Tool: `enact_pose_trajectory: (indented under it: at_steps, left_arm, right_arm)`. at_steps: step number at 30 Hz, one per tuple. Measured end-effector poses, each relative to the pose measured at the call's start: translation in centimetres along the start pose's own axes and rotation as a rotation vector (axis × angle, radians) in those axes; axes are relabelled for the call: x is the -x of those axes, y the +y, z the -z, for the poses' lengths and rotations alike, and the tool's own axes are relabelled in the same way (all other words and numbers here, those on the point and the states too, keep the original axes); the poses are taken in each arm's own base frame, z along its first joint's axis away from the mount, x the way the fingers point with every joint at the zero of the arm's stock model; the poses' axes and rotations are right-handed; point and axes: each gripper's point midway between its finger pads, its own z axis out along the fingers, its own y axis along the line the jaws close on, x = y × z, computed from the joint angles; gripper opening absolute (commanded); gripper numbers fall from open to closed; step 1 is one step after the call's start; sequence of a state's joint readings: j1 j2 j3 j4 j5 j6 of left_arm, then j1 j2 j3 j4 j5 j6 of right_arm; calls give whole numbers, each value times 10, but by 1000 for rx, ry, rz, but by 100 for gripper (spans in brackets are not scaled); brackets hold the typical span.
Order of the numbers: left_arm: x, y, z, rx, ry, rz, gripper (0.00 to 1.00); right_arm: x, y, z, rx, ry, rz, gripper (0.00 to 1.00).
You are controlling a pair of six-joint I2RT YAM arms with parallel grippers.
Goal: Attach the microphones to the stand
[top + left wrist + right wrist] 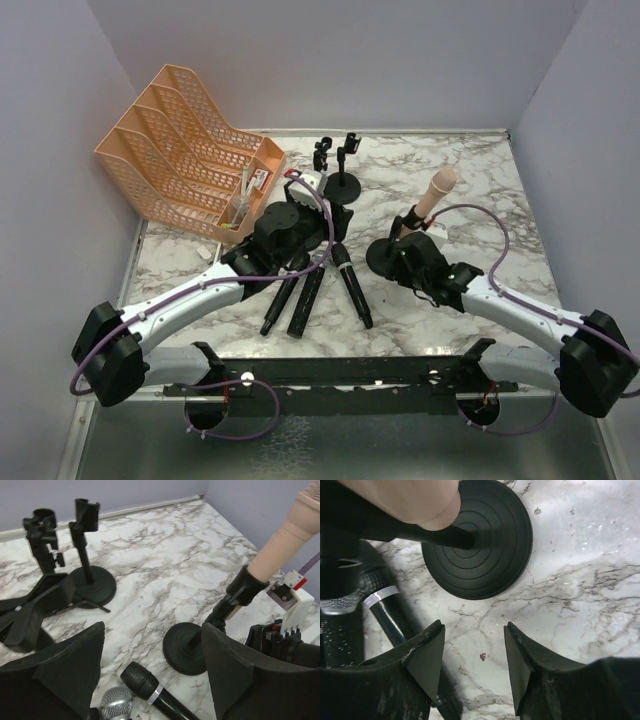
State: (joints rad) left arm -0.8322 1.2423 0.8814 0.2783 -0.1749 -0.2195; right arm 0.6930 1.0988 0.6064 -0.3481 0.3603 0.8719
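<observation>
The pale pink microphone [437, 194] sits tilted in the clip of a black stand whose round base [384, 256] is on the marble table. It also shows in the left wrist view [289, 530] and the right wrist view [405, 499]. Three dark microphones lie side by side: the two left ones [283, 296] [308, 296] and one to their right [352, 286]. My left gripper [312, 250] is open and empty above their heads; a black head [145, 683] and a silver mesh head [116, 703] show between its fingers. My right gripper [474, 655] is open and empty beside the stand base [480, 540].
Two empty black stands [325, 156] [347, 170] are at the back, also in the left wrist view [85, 540] [42, 537]. An orange file organizer [185, 150] stands back left, with a small white object [308, 181] beside it. Grey walls close in the table.
</observation>
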Motion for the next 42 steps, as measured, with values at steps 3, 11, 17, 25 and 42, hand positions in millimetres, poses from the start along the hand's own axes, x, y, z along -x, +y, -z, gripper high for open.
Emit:
enact_pose_trajectory:
  at_steps: [3,11,17,25,42]
  left_arm:
    - [1,13,11,71,6,34,98]
    - [7,35,34,179,-14,65,99]
    - [-1,51,39,232,-5,60,99]
    - [-4,52,39,237,6,57,99]
    - [-6,54,39,243,15,54,99]
  right_arm:
    - [-10,-1,-15,-18,28,19,54]
    - [-27,0,-51,-36,56,82,59]
    - [-21,4,-66,-50,15,105,59]
    - [-5,5,-82,-86,-64,147,52]
    - [-3,-1,-66,19,-83,117,56]
